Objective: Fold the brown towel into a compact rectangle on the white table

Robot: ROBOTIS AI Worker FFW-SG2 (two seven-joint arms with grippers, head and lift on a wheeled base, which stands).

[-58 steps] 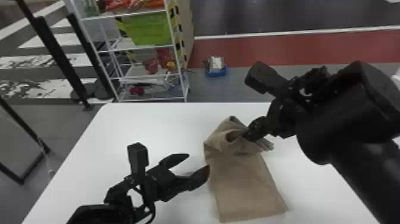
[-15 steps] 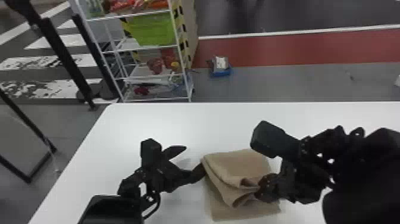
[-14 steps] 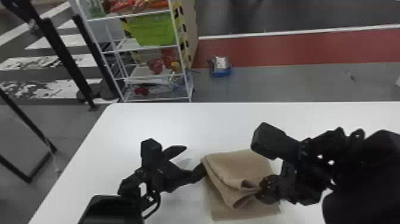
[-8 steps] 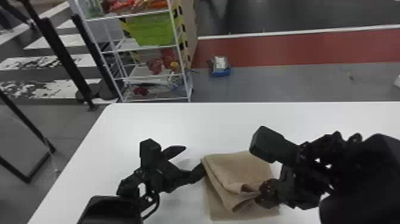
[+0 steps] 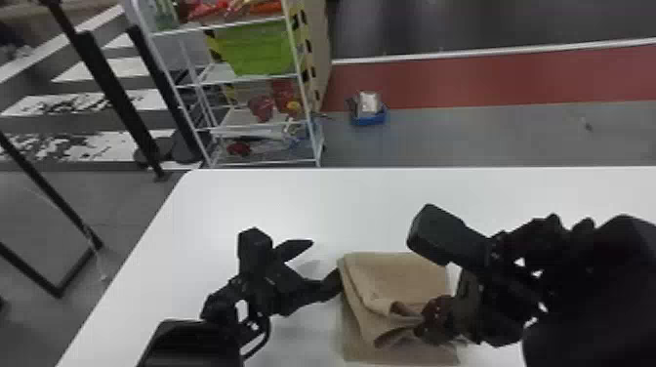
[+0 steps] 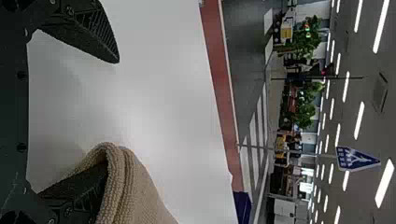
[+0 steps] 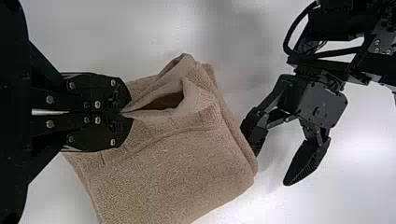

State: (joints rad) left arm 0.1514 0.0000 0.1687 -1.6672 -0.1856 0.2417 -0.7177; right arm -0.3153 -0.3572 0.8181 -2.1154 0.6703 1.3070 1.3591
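The brown towel (image 5: pixel 395 278) lies folded over on the white table (image 5: pixel 234 195), its near part bunched up. My left gripper (image 5: pixel 319 266) stands open at the towel's left edge, one finger against the fold. In the left wrist view the towel (image 6: pixel 135 191) drapes over one finger of the gripper (image 6: pixel 109 116), the other finger being apart from it. On the towel's right side my right gripper (image 5: pixel 429 319) is shut on a pinched bit of cloth. The right wrist view has this gripper (image 7: pixel 123 112) closed on the raised edge of the towel (image 7: pixel 173 172).
Beyond the table's far left edge stands a white wire shelf (image 5: pixel 258 122) with a green bin (image 5: pixel 258 49). A blue box (image 5: pixel 368 114) sits on the floor behind the table. Bare tabletop extends behind the towel and to its left.
Over the last few seconds my right gripper has come nearer with the towel's far end, folding it over. My left gripper has moved slightly to the towel's left edge. Little differs since half a second ago.
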